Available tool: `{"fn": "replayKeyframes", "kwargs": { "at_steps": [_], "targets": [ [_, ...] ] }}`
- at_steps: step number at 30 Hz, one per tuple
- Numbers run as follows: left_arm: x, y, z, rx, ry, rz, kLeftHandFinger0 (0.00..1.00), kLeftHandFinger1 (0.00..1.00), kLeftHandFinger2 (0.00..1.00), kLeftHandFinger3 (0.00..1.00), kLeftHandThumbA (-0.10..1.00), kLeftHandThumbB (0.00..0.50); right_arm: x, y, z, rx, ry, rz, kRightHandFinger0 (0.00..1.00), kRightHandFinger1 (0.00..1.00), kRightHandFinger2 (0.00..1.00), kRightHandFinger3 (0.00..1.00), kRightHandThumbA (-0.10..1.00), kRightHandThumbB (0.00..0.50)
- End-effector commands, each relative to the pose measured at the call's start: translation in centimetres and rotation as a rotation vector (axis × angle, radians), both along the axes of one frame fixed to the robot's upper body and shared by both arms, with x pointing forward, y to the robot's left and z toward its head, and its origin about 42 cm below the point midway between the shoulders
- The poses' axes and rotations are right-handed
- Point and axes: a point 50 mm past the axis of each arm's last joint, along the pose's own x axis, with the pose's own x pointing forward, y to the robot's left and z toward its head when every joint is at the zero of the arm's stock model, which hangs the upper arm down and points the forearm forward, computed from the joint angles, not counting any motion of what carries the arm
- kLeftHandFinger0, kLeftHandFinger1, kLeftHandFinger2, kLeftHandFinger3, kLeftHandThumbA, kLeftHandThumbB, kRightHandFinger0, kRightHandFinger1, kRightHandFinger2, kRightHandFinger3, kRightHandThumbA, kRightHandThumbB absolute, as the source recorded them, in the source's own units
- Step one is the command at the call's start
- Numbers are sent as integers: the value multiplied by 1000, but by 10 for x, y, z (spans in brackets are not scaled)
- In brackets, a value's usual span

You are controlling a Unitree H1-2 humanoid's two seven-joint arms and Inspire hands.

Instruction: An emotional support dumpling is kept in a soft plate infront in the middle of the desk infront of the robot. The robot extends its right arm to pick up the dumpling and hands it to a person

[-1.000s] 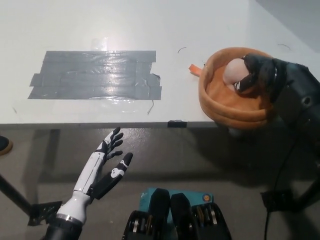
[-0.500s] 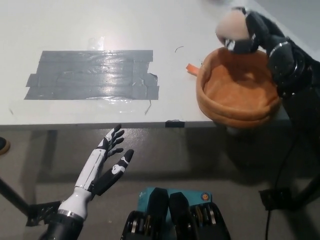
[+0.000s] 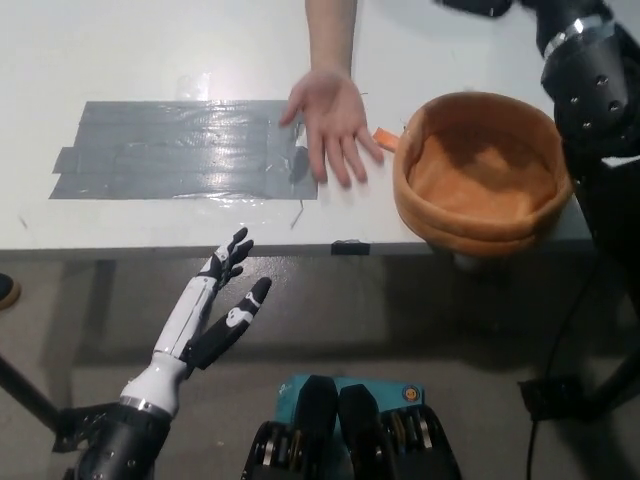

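Observation:
The orange soft plate (image 3: 470, 225) sits at the table's front right and is empty inside. The dumpling is not visible anywhere. My black right arm (image 3: 590, 80) rises along the right side past the plate, and only a sliver of my right hand (image 3: 478, 6) shows at the top edge, so its grip is hidden. A person's hand (image 3: 330, 122) reaches in from the top, palm up and flat on the table, just left of the plate. My white left hand (image 3: 215, 310) rests open below the table's front edge at lower left.
A large patch of grey tape (image 3: 170, 150) covers the white table (image 3: 150, 40) left of the person's hand. A small orange tag (image 3: 386, 138) lies between that hand and the plate. The table's front edge (image 3: 200, 248) crosses the middle of the view.
My right hand has lifted the dumpling out of the plate and carried it up past the top edge. A person's open hand has come in from the top. The left hand stays put.

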Motion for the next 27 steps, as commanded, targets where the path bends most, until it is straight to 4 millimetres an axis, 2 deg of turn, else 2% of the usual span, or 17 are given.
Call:
{"fn": "replayKeyframes", "kwargs": {
  "at_steps": [1, 2, 3, 5, 6, 8, 10, 12, 15, 18, 19, 22, 27],
  "targets": [
    [5, -1, 15, 4, -41, -30, 1000, 1000, 1000, 1000, 813, 30, -4, 10, 38, 14, -72, 5, 80, 495, 789, 1000, -100, 181],
    [5, 0, 15, 6, -40, -30, 1000, 1000, 1000, 1000, 814, 30, 1, 13, 33, 5, -58, 6, 54, 476, 811, 1000, -100, 187],
    [5, 0, 15, 5, -39, -29, 1000, 1000, 1000, 1000, 810, 23, 5, 16, 30, -8, -55, 6, 31, 481, 886, 1000, -100, 190],
    [3, -1, 12, -2, -41, -28, 984, 1000, 1000, 1000, 783, 4, 18, 29, 16, -31, -10, -10, 30, 519, 956, 984, -100, 202],
    [2, -2, 11, 2, -39, -27, 986, 1000, 1000, 1000, 785, 9, 24, 35, 9, -27, 27, -7, 24, 524, 964, 957, -100, 205],
    [1, -3, 11, 12, -43, -30, 990, 1000, 1000, 1000, 790, 0, 36, 46, 0, -49, 66, -9, 22, 532, 956, 920, -100, 200],
    [1, -3, 10, 17, -40, -29, 999, 1000, 1000, 1000, 808, 0, 45, 54, -8, -74, 86, -16, 2, 501, 900, 871, -100, 214],
    [2, -2, 11, 19, -46, -28, 999, 1000, 1000, 1000, 812, 0, 57, 65, -16, -109, 117, -26, 0, 461, 833, 811, -100, 249],
    [2, -2, 11, 18, -51, -33, 1000, 1000, 1000, 1000, 815, 0, 72, 80, -40, -174, 166, -49, 0, 442, 841, 804, -100, 239],
    [3, -3, 14, 18, -57, -34, 1000, 1000, 1000, 1000, 814, 0, 77, 87, -56, -213, 185, -51, 0, 471, 886, 857, -100, 246],
    [4, -3, 14, 21, -58, -36, 1000, 1000, 1000, 1000, 817, 6, 78, 89, -60, -206, 219, -54, 0, 475, 911, 874, -100, 233],
    [4, -4, 15, 26, -60, -42, 994, 1000, 1000, 1000, 831, 13, 80, 97, -84, -234, 284, -67, 0, 473, 939, 886, -100, 229],
    [6, -5, 15, 27, -67, -49, 981, 1000, 1000, 1000, 817, 0, 80, 100, -111, -239, 315, -63, 0, 414, 855, 812, -100, 233]
  ]
}}
